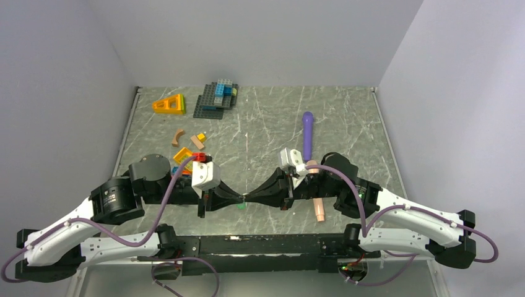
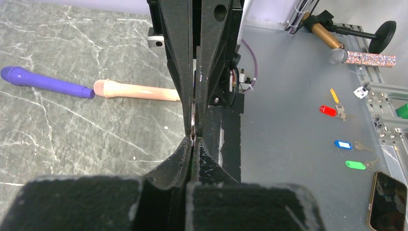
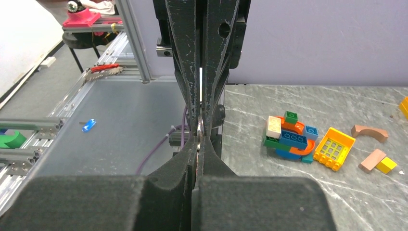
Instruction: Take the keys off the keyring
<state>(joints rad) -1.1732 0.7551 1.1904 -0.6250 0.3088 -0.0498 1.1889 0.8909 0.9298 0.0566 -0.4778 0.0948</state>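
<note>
My left gripper (image 1: 238,199) and right gripper (image 1: 251,198) meet tip to tip well above the table's near middle. Both are shut on the same thin metal keyring, which I see edge-on between the pads in the left wrist view (image 2: 193,122) and the right wrist view (image 3: 199,127). My left gripper (image 2: 192,142) faces the right gripper's fingers (image 2: 178,62). My right gripper (image 3: 198,139) faces the left gripper's fingers (image 3: 185,57). A small green bit (image 1: 241,206) shows just under the meeting point; it looks like the green key head. Brass keys show at the right of the left wrist view.
A purple and a peach microphone lie behind and under the right arm (image 2: 43,83). Loose toy bricks (image 1: 186,154) lie by the left wrist (image 3: 291,137). An orange piece (image 1: 169,104) and a grey baseplate with bricks (image 1: 216,99) sit at the back left.
</note>
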